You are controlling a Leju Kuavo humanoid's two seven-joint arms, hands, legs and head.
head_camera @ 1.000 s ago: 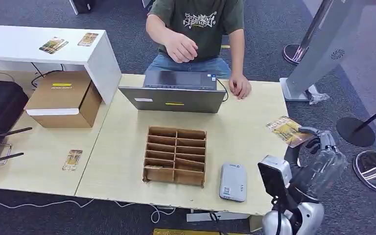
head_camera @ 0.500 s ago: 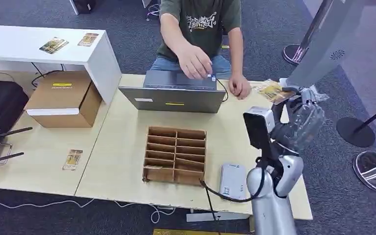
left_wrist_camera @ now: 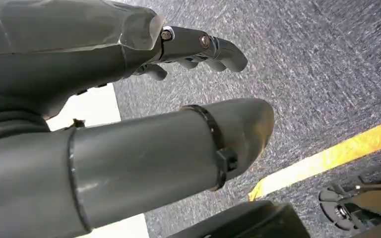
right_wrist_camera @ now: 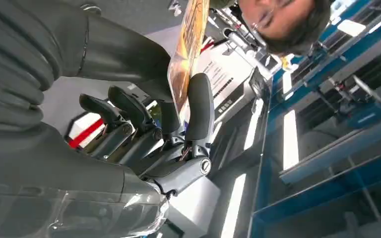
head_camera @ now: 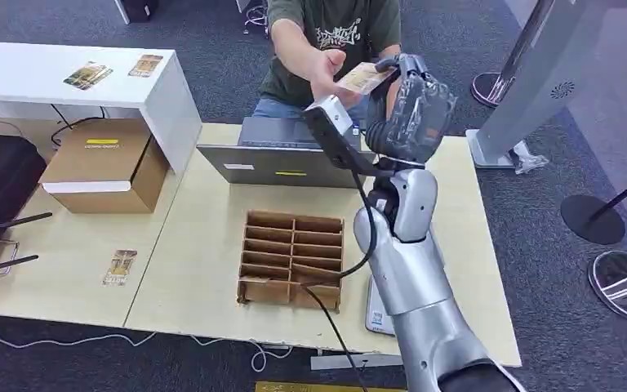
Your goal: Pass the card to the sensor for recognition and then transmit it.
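My right hand (head_camera: 412, 102) is raised high over the far side of the table and pinches a yellow-brown card (head_camera: 363, 77) between thumb and fingers. The card reaches the open palm of a person's hand (head_camera: 329, 72) behind the laptop. In the right wrist view the card (right_wrist_camera: 188, 47) stands edge-on between my thumb and dark fingers (right_wrist_camera: 198, 106). The grey sensor box (head_camera: 378, 302) lies on the table's near edge, partly hidden by my arm. My left hand (left_wrist_camera: 193, 47) hangs over the carpet with fingers loosely curled, holding nothing.
A cardboard divider tray (head_camera: 292, 259) sits mid-table, a grey laptop (head_camera: 290, 155) behind it. Another card (head_camera: 120, 267) lies on the left table beside a cardboard box (head_camera: 106, 166). Two more cards (head_camera: 90, 75) rest on the white shelf. Stanchion bases (head_camera: 592, 216) stand at right.
My right arm has swung up and leftward from the table's right edge, carrying the card to the person's raised hand. The person lifted that hand from the laptop.
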